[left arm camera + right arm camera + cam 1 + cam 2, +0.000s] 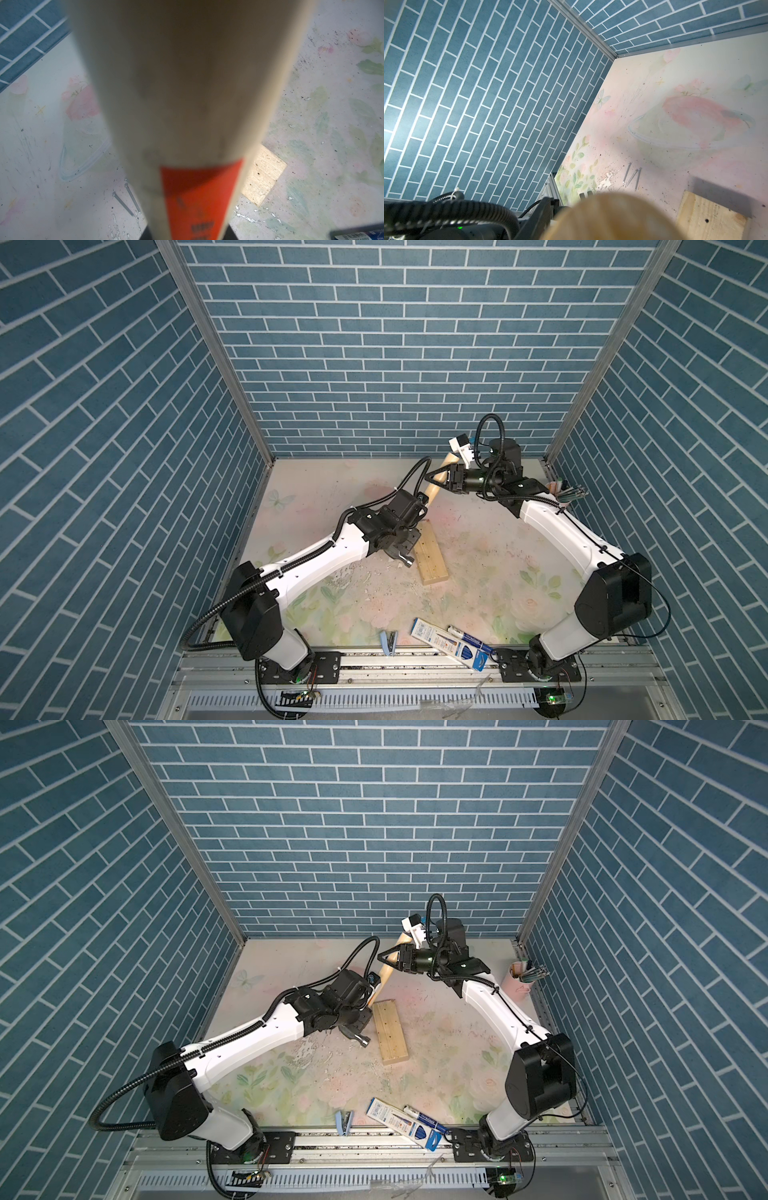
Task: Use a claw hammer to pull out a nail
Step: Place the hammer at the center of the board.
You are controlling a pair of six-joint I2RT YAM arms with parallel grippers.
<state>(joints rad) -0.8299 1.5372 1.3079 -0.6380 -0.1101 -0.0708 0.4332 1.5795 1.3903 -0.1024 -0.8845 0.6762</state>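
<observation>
**Operator:** Where is the hammer?

**Inspector:** Your claw hammer (434, 493) stands tilted. Its dark head is low, just beside the wooden block (430, 556), on the side facing your left arm. The pale handle rises from there toward the back wall. I cannot tell whether the head touches the table (332, 497).

**Operator:** And the left gripper?

**Inspector:** Your left gripper (188, 236) pinches the handle low down, at the orange-and-black label. In the left wrist view, dark fingers (146, 235) flank the wood on both sides. In both top views the wrist hides the jaws.

**Operator:** The right one?

**Inspector:** Your right gripper (436, 477) is at the handle's upper end. One black finger crosses the wood in both top views and the other is hidden. I cannot tell whether the grip is clamped or slack. The right wrist view shows only the blurred butt of the handle.

**Operator:** Anything else?

**Inspector:** Loose nails (632, 176) lie on the table near the block, not touching it.
</observation>
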